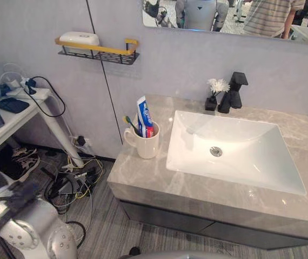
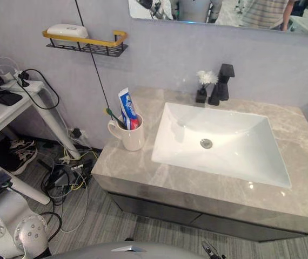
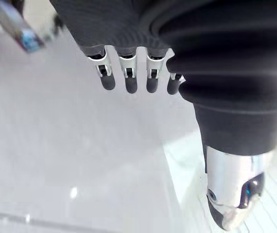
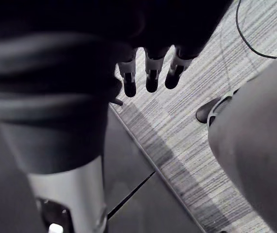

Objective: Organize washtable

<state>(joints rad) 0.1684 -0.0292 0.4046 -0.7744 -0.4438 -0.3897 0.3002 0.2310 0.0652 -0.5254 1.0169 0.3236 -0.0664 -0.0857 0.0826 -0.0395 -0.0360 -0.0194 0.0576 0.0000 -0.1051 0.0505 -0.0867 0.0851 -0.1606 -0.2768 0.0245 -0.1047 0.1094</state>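
Left eye view: mug (image 1: pixel 146 147) holds toothpaste (image 1: pixel 145 115), toothbrush (image 1: pixel 130 123) — left hand (image 3: pixel 129 74), right hand (image 4: pixel 151 74) slack-fingered, empty.

Cream mug (image 1: pixel 146 144) upright on grey marble counter (image 1: pixel 138 174), just left of white sink (image 1: pixel 251 162), toothpaste tube (image 1: pixel 144 115) and toothbrush (image 1: pixel 131 123) inside.

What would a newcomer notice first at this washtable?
The white sink set in the grey counter draws the eye, with a black tap and white flower behind it. Left of the sink, a mug holds toothpaste and a toothbrush; a white soap box sits on the wall shelf above, further left.
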